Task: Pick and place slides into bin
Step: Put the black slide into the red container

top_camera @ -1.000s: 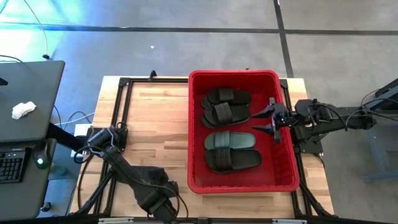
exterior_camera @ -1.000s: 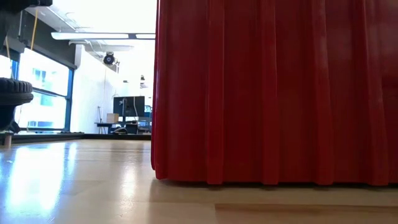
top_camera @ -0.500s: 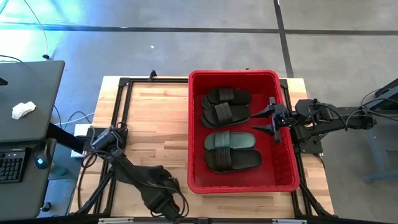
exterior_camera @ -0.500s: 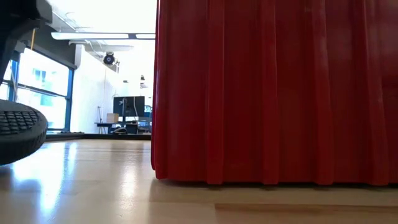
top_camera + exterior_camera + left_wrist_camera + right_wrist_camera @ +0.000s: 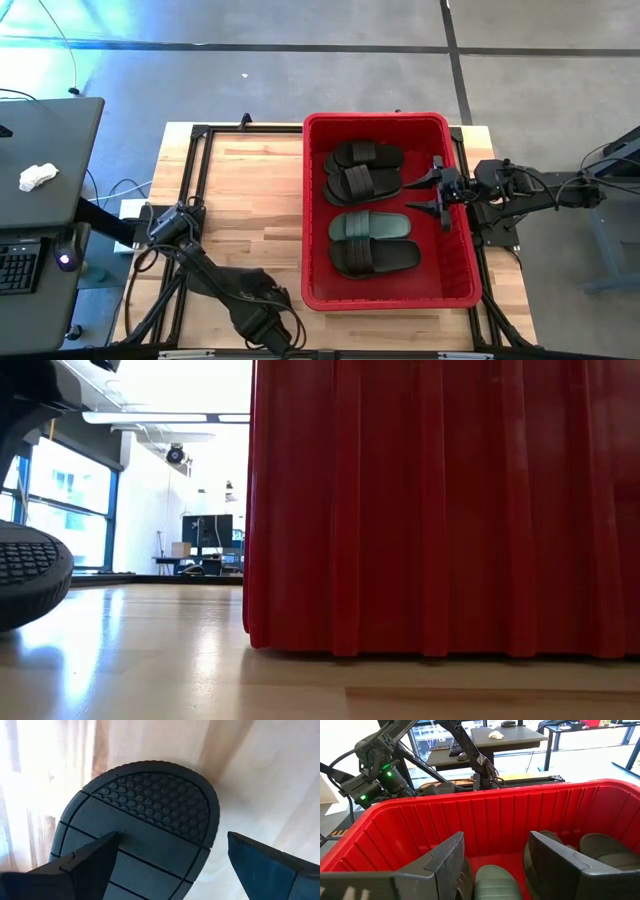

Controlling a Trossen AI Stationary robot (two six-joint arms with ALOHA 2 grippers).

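- No readable text, label, brand, number or sign shows in any view, on the bin (image 5: 380, 124), slides or table.

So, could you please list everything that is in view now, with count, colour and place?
bin: one, red, on the right half of the table.
slides in the bin: four; three black, one green.
slide outside the bin: one, dark sole showing, at the table's front left, below the left fingers.
table: one, light wood.
desk: one, dark, left of the table, with a white cloth on it.
left fingers: open, over the slide's sole.
right fingers: open, over the bin's right part.
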